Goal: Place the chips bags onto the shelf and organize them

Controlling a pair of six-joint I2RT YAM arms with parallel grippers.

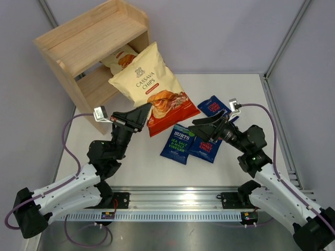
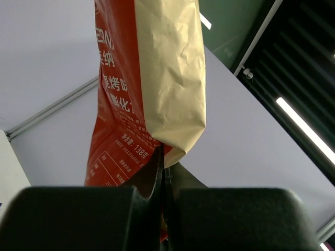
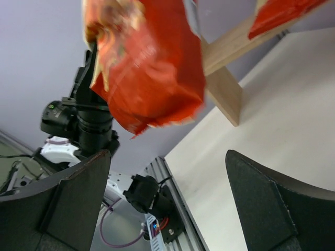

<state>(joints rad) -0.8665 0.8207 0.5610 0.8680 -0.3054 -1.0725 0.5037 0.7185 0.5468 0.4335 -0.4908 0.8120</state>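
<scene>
Where left jaws meet, the Cassava bag (image 1: 152,83) sits pinched.

I'm seeing my right pincer (image 3: 167,157) with its fingers spread wide apart and nothing between them. Beyond it, a red bag (image 3: 152,68) is hanging in the air in front of the dark left arm (image 3: 89,120). The shelf (image 3: 225,89) is standing on the white tabletop (image 3: 277,115), and a second bag (image 3: 282,13) is peeking in at the top edge.
</scene>
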